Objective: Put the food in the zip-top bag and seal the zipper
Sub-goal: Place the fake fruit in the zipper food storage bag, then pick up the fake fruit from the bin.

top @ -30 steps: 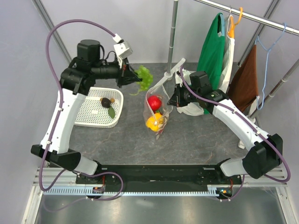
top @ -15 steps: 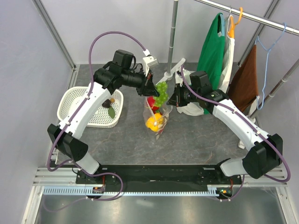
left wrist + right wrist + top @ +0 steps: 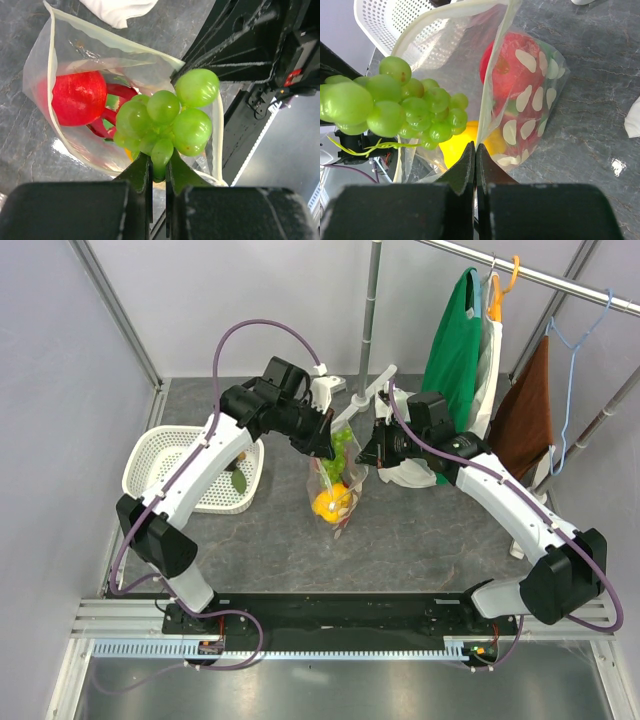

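My left gripper (image 3: 330,445) is shut on a green grape bunch (image 3: 165,120), which hangs right over the open mouth of the clear polka-dot zip-top bag (image 3: 338,475). The grapes also show in the right wrist view (image 3: 395,102). Inside the bag lie a red fruit (image 3: 79,97) and a yellow-orange one (image 3: 330,503). My right gripper (image 3: 476,150) is shut on the bag's rim and holds the mouth up and open. The pale zipper strip (image 3: 51,75) runs along the mouth's edge; its slider tab is not visible.
A white perforated basket (image 3: 175,472) stands left of the bag with a small dark fruit and a leaf in it. A white cloth (image 3: 410,472) lies under my right arm. Clothes hang on a rack (image 3: 470,350) at the back right.
My left arm has swung right from over the basket, carrying the grapes to the bag's mouth and lowering them. My right gripper has kept hold of the bag's rim.
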`<state>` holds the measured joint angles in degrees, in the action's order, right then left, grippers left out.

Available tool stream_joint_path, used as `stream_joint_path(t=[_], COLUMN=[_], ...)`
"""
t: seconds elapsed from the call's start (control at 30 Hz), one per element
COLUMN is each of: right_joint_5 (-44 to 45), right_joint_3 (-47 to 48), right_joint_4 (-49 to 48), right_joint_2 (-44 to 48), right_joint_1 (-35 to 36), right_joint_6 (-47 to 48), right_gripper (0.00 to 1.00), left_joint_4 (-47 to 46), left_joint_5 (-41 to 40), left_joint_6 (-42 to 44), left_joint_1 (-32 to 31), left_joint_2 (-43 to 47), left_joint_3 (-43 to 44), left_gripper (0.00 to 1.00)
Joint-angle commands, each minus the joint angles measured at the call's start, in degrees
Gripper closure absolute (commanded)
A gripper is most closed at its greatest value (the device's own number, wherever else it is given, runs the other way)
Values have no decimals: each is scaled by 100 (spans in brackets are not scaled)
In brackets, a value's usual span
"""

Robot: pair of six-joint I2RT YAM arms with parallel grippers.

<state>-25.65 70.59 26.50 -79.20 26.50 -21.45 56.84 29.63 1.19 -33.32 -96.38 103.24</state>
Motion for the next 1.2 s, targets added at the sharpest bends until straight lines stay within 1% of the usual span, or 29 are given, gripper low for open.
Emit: stream_joint_path(t=[0.0, 0.1, 0.17, 0.2, 0.27, 0.3, 0.4, 0.47, 0.5, 0.53, 0.6, 0.63, 0.7, 0.73, 0.83, 0.87, 0.9, 0.93, 1.0, 1.07, 1.17], right_joint_5=[-160, -125, -81, -72, -72, -72, -63, -63, -80, -72, -63, -63, -80, -81, -89, -81, -89, -89, -89, -72, -72], right_joint_3=[315, 307, 280, 271, 263, 263, 280, 289, 298, 306, 315, 324, 333, 342, 316, 315, 315, 298, 306, 315, 324], right_joint_4=[-251, -259, -251, -251, -251, -251, -251, -260, -251, -259, -251, -251, -242, -242, -233, -233, -233, -242, -224, -207, -146], right_joint_2=[194, 238, 300, 317, 344, 344, 335, 326, 317, 317, 317, 309, 291, 282, 230, 229, 203, 186, 177, 168, 177], right_joint_1=[13, 4, 13, 13, 13, 13, 22, 22, 13, 13, 13, 13, 22, 22, 13, 22, 13, 22, 22, 22, 22], right_joint_6=[-70, -35, -26, 0, 18, 36, 71, 71, 71, 80, 97, 115, 115, 124, 141, 141, 150, 141, 150, 159, 212], right_gripper=[100, 100, 100, 100, 100, 100, 100, 100, 100, 100, 100, 100, 100, 100, 100, 100, 100, 100, 100, 100, 100], left_joint_4=[-199, -200, -147, -129, -59, -59, -164, -234, -261, -287, -305, -235, -112, 1, -163, -251, -296, -296, -375, -769, -1243], left_joint_5=[-483, -940, -1186, -1196, -1231, -1240, -1109, -1012, -985, -950, -486, -362, -457, -580, -720, -965, -968, -959, -1046, -1230, -1503], left_joint_6=[-611, -647, -524, -471, -348, -330, -435, -611, -629, -603, -463, -279, 20, 204, 556, 584, 628, 663, 672, 672, 698], left_joint_1=[-253, -359, -351, -351, -342, -324, -88, 298, 483, 946, 1562, 2148, 2566, 2907, 3340, 3558, 3665, 3857, 3965, 4009, 4000], left_joint_2=[172, 251, 339, 382, 540, 619, 980, 1121, 1252, 1297, 1367, 1350, 1210, 1192, 1121, 1043, 946, 641, 393, 199, -90], left_joint_3=[355, 284, 223, 179, 100, 65, -49, -146, -190, -251, -480, -541, -638, -682, -1304, -1428, -1482, -1448, -1386, -1464, -1588], left_gripper=[92, 81, 69, 55, 38, 24, 17, 17, 19, 19, 19, 20, 19, 19, 19, 19, 18, 19, 18, 18, 20])
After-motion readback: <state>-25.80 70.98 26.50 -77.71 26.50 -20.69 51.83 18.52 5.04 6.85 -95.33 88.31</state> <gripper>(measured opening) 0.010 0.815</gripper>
